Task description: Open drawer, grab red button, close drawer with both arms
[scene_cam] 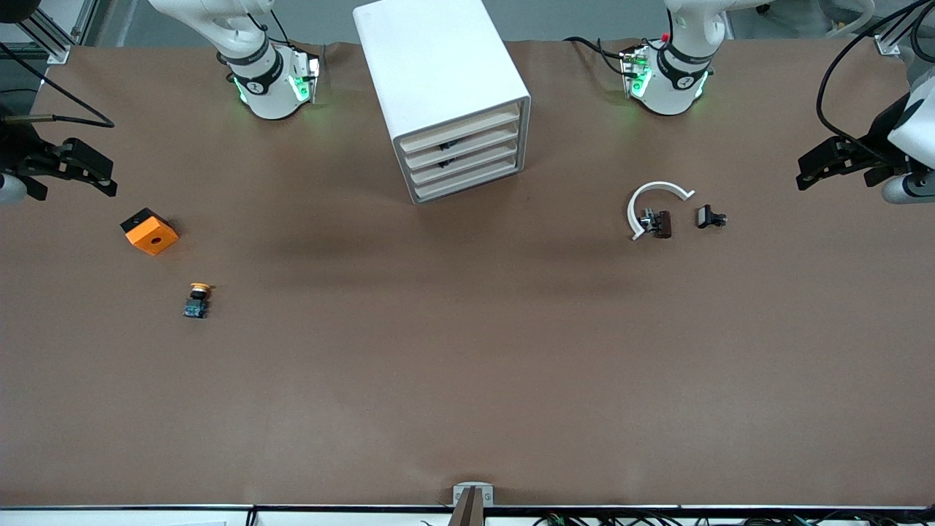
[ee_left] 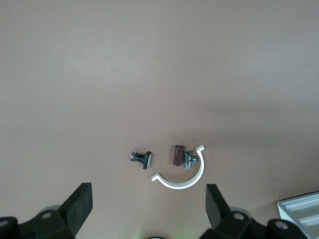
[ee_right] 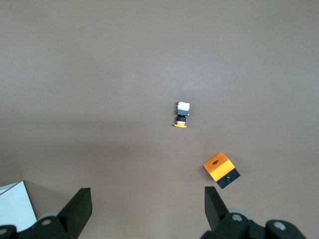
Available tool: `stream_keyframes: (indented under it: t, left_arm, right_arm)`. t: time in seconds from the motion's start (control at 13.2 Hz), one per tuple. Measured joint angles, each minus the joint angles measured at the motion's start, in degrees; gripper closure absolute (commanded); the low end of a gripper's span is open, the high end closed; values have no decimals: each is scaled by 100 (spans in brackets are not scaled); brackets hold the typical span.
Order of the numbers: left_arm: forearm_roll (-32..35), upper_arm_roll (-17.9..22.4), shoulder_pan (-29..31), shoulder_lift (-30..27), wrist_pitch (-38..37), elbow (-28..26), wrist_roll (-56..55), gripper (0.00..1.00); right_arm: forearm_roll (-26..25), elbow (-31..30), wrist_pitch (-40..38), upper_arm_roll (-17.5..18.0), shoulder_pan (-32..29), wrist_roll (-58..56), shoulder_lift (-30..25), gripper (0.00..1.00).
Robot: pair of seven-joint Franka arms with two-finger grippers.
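Drawers (scene_cam: 467, 157) shut, midway between tools; left tool (scene_cam: 803, 172), right tool (scene_cam: 109, 183) spread, over table (scene_cam: 467, 380) ends.

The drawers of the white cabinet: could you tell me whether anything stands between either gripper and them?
Nothing visible does. The cabinet stands alone mid-table, drawers shut. The left gripper and right gripper hang open at the table's ends. No red button shows.

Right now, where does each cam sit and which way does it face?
Front view: high, across the table, facing both bases; drawer cabinet between them.
Left wrist view: looks down past open left gripper at white clamp.
Right wrist view: down past open right gripper at orange cube.
Shared with front: clamp, cube.
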Motion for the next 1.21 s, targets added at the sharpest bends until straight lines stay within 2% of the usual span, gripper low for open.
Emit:
stream_keyframes:
  t: [0.68, 1.21]
  left_arm:
    - [0, 6, 13, 192, 6, 132, 3, 0]
    - [-1, 24, 24, 1183, 93, 671, 2, 0]
  right_arm:
    - [0, 0, 0, 17, 3, 0, 0, 0]
    - [0, 0, -1, 27, 6, 0, 0, 0]
